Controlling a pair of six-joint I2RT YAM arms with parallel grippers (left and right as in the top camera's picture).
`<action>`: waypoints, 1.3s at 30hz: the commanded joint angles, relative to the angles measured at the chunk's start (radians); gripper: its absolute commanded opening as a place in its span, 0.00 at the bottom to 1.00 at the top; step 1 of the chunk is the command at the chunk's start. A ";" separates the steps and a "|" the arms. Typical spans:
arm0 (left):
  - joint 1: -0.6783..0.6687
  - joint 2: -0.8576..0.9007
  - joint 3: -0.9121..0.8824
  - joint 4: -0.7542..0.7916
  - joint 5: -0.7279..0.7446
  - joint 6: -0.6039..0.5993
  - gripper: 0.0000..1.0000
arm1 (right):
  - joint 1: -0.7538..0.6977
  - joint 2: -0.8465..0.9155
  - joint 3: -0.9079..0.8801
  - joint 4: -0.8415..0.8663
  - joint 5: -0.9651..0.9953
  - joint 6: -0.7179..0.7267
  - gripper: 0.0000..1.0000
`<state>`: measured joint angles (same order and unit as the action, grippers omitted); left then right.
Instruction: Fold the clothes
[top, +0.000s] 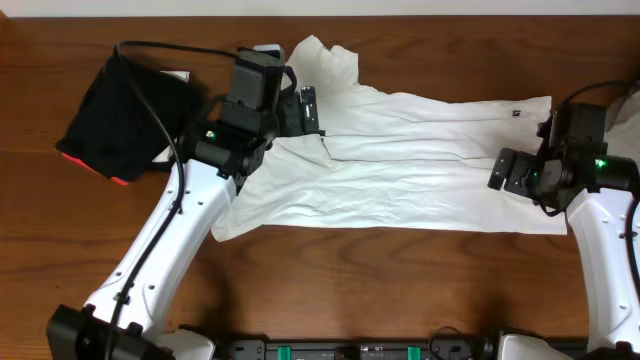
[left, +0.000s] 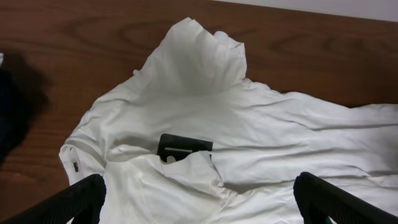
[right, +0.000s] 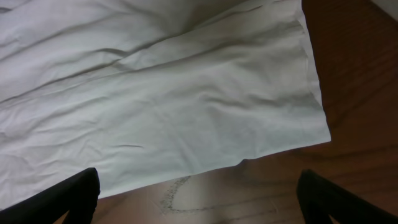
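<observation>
The left gripper (left: 199, 179) hangs with its jaws spread wide, holding nothing, over the bunched end of the white T-shirt (top: 420, 170) towards 11 o'clock; a scrap of black print (left: 185, 147) peeks from a fold just ahead of its fingers. The right gripper (right: 198, 176) — equally wide, equally empty — hovers over the shirt's straight edge at 3 o'clock; the shirt sprawls rumpled across the middle of the worktop (top: 350, 290); a black folded garment (top: 120, 125) sits apart at 10 o'clock.

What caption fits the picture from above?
Open left gripper and right gripper hover over a rumpled white T-shirt on a wooden table.
</observation>
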<state>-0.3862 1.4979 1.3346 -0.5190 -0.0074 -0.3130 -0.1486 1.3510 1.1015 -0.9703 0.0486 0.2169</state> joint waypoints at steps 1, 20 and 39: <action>0.006 0.005 -0.002 0.035 -0.012 0.010 0.98 | -0.005 0.004 -0.004 0.001 0.004 0.007 0.99; 0.035 0.077 -0.002 0.312 -0.001 0.160 0.98 | -0.005 0.004 -0.004 0.001 0.003 0.007 0.99; 0.158 0.399 -0.002 0.774 0.020 0.261 0.60 | -0.005 0.004 -0.004 0.001 0.004 0.007 0.99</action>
<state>-0.2237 1.8465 1.3338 0.2138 -0.0032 -0.0681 -0.1486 1.3514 1.1004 -0.9688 0.0486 0.2169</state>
